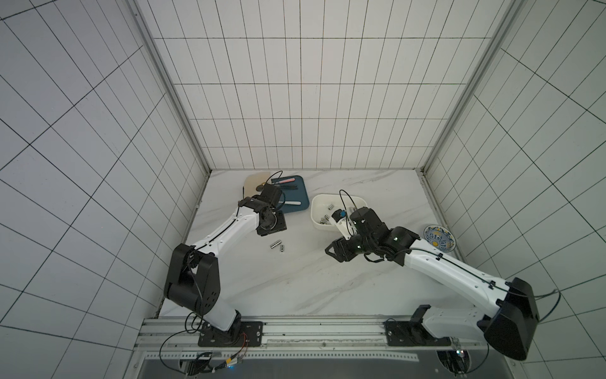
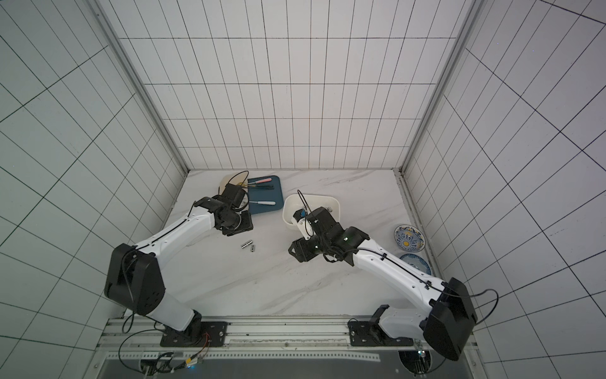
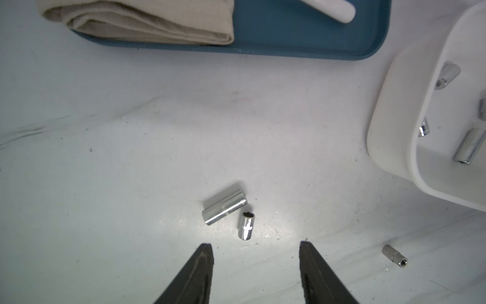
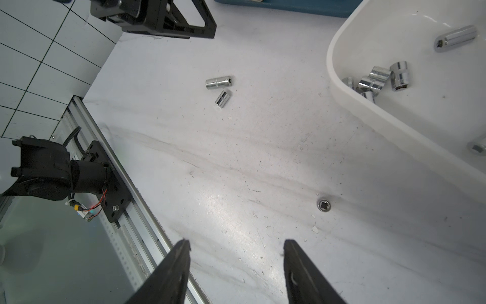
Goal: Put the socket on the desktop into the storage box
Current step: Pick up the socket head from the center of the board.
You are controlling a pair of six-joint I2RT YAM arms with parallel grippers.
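Note:
Two chrome sockets lie side by side on the marble desktop, a longer one (image 3: 224, 208) (image 1: 276, 244) and a shorter one (image 3: 246, 225) (image 1: 282, 248). My left gripper (image 3: 255, 246) (image 1: 271, 225) hovers just short of them, open, with nothing between its fingers. A third socket (image 3: 394, 256) (image 4: 323, 204) stands alone close to the storage box (image 1: 323, 206) (image 2: 323, 200) (image 4: 368, 110), a white tub that holds several sockets. My right gripper (image 4: 236, 243) (image 1: 337, 252) hangs open and empty over bare marble beside the box. The right arm covers part of the box in both top views.
A dark-blue tray (image 1: 300, 205) with hand tools lies behind the left gripper, a folded beige cloth (image 3: 147, 21) on its edge. A patterned plate (image 1: 438, 238) and a blue plate (image 2: 414, 264) sit at the right wall. A metal rail (image 1: 295, 328) borders the table's front.

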